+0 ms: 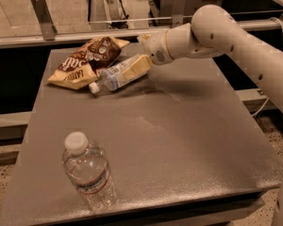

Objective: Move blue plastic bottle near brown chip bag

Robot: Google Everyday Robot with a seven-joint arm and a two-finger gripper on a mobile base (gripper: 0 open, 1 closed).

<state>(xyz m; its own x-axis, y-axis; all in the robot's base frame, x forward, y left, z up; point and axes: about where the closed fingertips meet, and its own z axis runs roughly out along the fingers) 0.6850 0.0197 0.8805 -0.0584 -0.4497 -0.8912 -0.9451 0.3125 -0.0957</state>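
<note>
The blue plastic bottle (111,78) lies on its side on the grey table (179,135) at the back left, white cap pointing left. It rests against the front right edge of the brown chip bag (84,60), which lies flat. My gripper (140,68) is at the bottle's base end, low over the table, and its cream-coloured tip covers that end of the bottle. The white arm reaches in from the right.
A squat clear bottle (88,173) with a white cap and thin label band stands upright near the table's front left. A metal rail (61,34) runs behind the table's far edge.
</note>
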